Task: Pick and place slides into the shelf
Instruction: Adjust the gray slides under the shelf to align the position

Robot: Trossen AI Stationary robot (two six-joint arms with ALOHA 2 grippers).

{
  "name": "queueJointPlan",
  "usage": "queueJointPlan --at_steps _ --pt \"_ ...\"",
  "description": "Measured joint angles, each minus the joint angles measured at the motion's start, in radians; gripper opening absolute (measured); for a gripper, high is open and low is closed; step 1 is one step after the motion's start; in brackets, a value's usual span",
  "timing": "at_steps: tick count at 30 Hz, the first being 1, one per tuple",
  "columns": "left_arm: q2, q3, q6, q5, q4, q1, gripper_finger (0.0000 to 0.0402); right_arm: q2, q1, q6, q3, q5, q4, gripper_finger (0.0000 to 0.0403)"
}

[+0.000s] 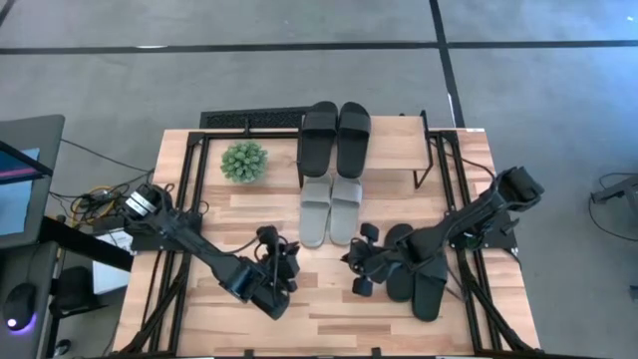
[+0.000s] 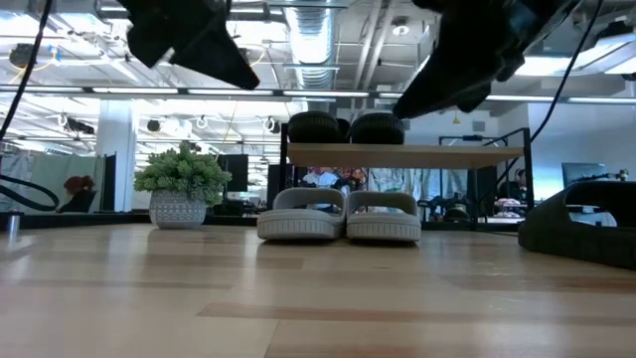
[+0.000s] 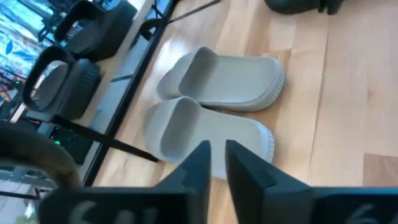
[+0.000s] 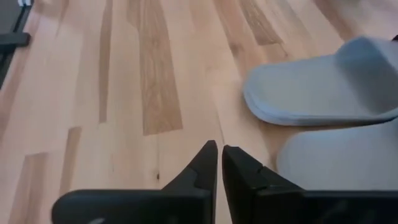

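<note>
A light grey pair of slides [image 1: 331, 209] lies on the table, toes under the shelf's front edge; it also shows in the low view [image 2: 340, 216] and the left wrist view [image 3: 211, 106]. One black pair [image 1: 335, 138] rests on the shelf's top board [image 1: 399, 145]. Another black pair [image 1: 414, 271] lies on the table at the right, partly under my right arm. My left gripper [image 1: 282, 251] hovers shut, near and left of the grey pair [image 3: 216, 155]. My right gripper [image 1: 352, 261] hovers shut over bare table by the grey heels [image 4: 219, 155].
A small potted plant [image 1: 244, 161] stands on the table left of the shelf. The shelf's thin black legs [image 1: 429, 160] stand at its sides. Black frame rails [image 1: 179, 199] run along the table's left and right edges. Bare tabletop [image 1: 329, 309] lies near the front edge.
</note>
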Motion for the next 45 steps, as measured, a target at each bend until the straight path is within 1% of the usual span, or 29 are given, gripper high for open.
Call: queueJointPlan --at_steps 1,3,7,12,17,21,22,32,36,38,39,41,45 --pt "0.000 -0.011 0.016 0.023 0.026 0.008 0.0020 0.011 0.000 0.012 0.000 0.000 0.006 0.0019" --pt "-0.001 -0.042 0.057 0.103 0.095 0.027 0.0005 0.030 0.000 0.030 0.000 0.000 0.018 0.0021" --pt "-0.001 -0.086 0.197 0.231 0.246 0.051 0.0008 0.039 0.000 0.042 0.000 0.000 0.029 0.0010" --pt "-0.001 -0.091 0.306 0.345 0.279 0.107 0.0006 0.037 -0.002 0.038 0.000 0.010 0.024 0.0002" --pt "-0.001 -0.122 0.370 0.427 0.324 0.192 0.0001 0.037 -0.018 0.041 0.000 0.011 -0.021 0.0001" --pt "-0.001 -0.169 0.376 0.591 0.422 0.253 0.0001 0.037 -0.036 0.042 0.000 0.006 -0.036 0.0001" --pt "-0.001 -0.178 0.375 0.615 0.434 0.262 0.0001 0.037 -0.040 0.042 0.000 -0.001 -0.036 0.0001" --pt "-0.001 -0.182 0.431 0.636 0.442 0.275 0.0001 0.040 -0.076 0.039 0.000 -0.002 -0.042 0.0000" --pt "-0.001 -0.182 0.431 0.640 0.408 0.284 0.0001 0.083 -0.088 0.034 -0.003 -0.015 -0.031 0.0000" --pt "-0.001 -0.182 0.430 0.645 0.382 0.288 0.0001 0.117 -0.089 0.034 0.003 -0.036 0.014 0.0000" --pt "-0.001 -0.182 0.429 0.647 0.373 0.290 0.0001 0.126 -0.088 0.034 0.000 -0.037 0.003 0.0000" --pt "-0.001 -0.191 0.429 0.651 0.379 0.292 0.0000 0.156 -0.088 0.040 0.002 -0.039 0.027 0.0000" --pt "-0.001 -0.227 0.400 0.699 0.390 0.292 0.0000 0.183 -0.086 0.057 0.003 -0.044 0.073 0.0000"
